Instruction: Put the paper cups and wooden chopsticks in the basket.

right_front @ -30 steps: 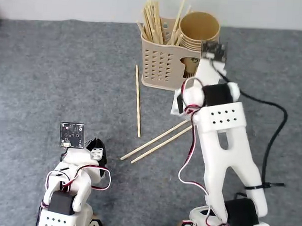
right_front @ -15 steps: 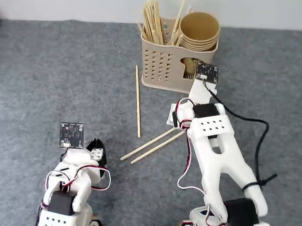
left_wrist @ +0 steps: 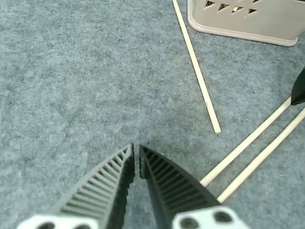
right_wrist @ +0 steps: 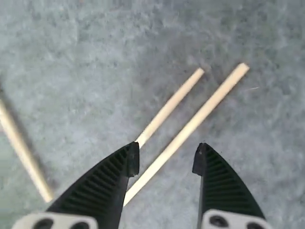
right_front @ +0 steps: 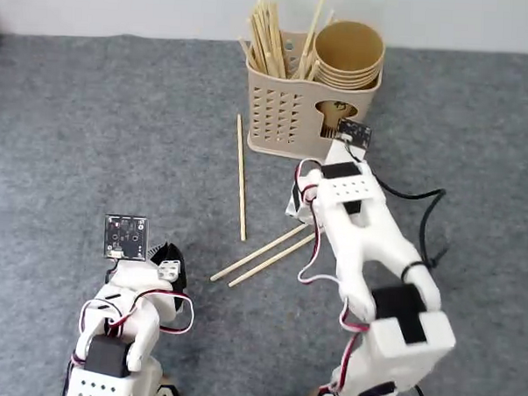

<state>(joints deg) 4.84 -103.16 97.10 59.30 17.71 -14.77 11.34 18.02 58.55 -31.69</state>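
Left gripper: low over the grey mat at the near left of the high view, fingers closed tip to tip, nothing between them. Lone chopstick: flat on the mat, lying lengthwise away from the arms, far end just beside the basket's left corner. Pair of chopsticks: side by side on the mat, slanting up to the right, near ends close to the left gripper. Basket: perforated, beige, upright at the far edge; bundle of chopsticks standing in its left part, stacked paper cups in its right part. Right gripper: fingers spread open over the pair; one stick runs between the fingertips, the other ends at one fingertip; contact cannot be told
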